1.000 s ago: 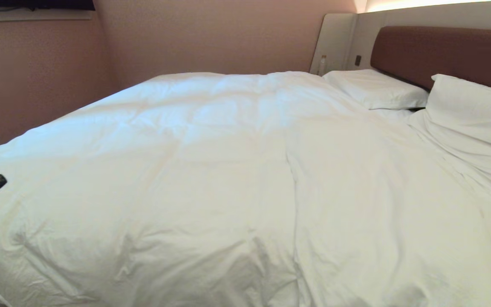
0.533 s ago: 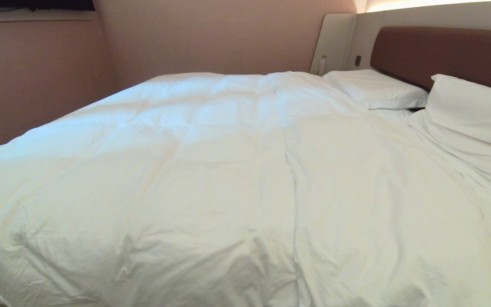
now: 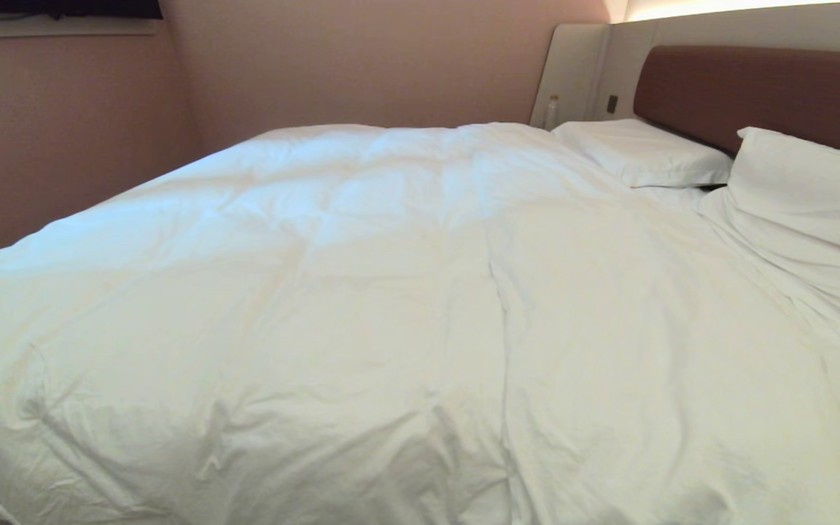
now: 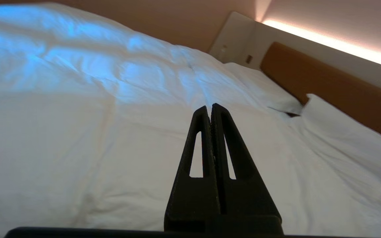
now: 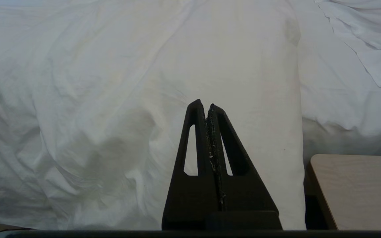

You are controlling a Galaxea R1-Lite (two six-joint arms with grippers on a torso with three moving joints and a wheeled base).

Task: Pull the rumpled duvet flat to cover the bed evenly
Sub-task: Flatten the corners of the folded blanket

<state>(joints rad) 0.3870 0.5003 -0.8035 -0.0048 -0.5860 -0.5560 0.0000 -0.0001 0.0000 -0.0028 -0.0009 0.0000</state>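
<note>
The white puffy duvet (image 3: 362, 292) lies spread over most of the bed, with creases along its near edge and a long fold down its middle. The brown headboard (image 3: 755, 91) of the bed stands at the back right. No arm shows in the head view. In the left wrist view my left gripper (image 4: 209, 107) hangs above the duvet (image 4: 78, 132), shut with nothing between its fingers. My right gripper (image 5: 204, 105) is shut and empty too, parked low before the duvet's (image 5: 111, 99) near edge that hangs down the bed's side.
Two white pillows (image 3: 642, 149) (image 3: 810, 186) lie by the headboard, with rumpled white sheet (image 3: 821, 306) beside the duvet. A small bottle (image 3: 551, 111) stands on the ledge at the back. A pale wooden surface (image 5: 356, 188) sits close to the right gripper. Pink walls bound the room on the left.
The left gripper's black fingers showed at the head view's left edge a second ago and have since left that view. The duvet lies as before.
</note>
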